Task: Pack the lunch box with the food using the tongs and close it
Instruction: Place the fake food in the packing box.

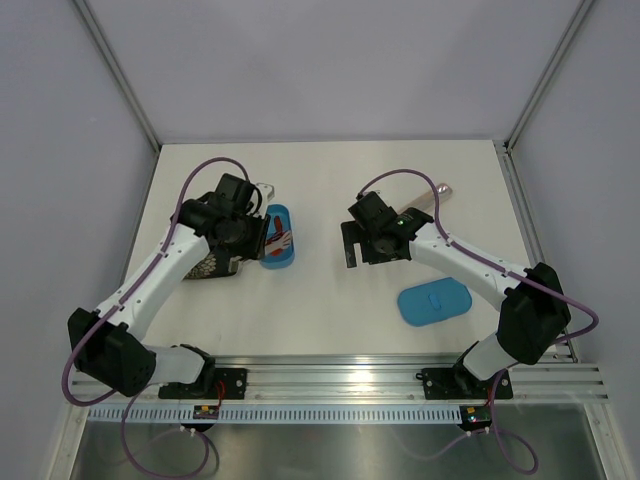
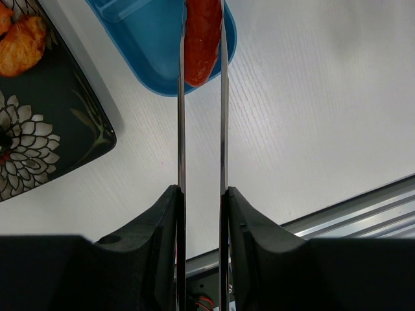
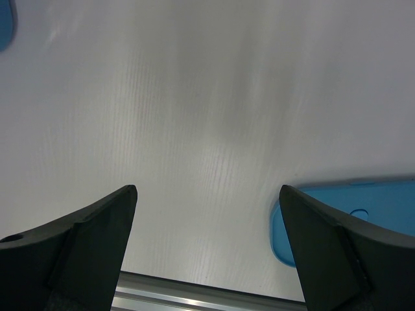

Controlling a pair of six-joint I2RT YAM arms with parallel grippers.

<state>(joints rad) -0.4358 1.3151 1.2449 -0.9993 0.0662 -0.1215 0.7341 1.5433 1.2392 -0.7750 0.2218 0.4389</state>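
White surface (image 1: pixel 330 180) holds everything. Your dark flowery plate (image 2: pixel 39 129) sits on the left, just beside the blue box (image 2: pixel 149 45). The flat blue lid (image 1: pixel 435 302) lies well apart from them, on the right near your right arm. Your right gripper (image 3: pixel 206 188) is spread wide and holds nothing. Your left gripper (image 2: pixel 201 192) squeezes the tongs (image 2: pixel 181 129). The tongs pinch a red sausage (image 2: pixel 202 45) over the box. Orange pieces (image 2: pixel 23 45) sit on the plate.

Possibly red food (image 1: pixel 277 230) over lunch box (image 1: pixel 286 261)
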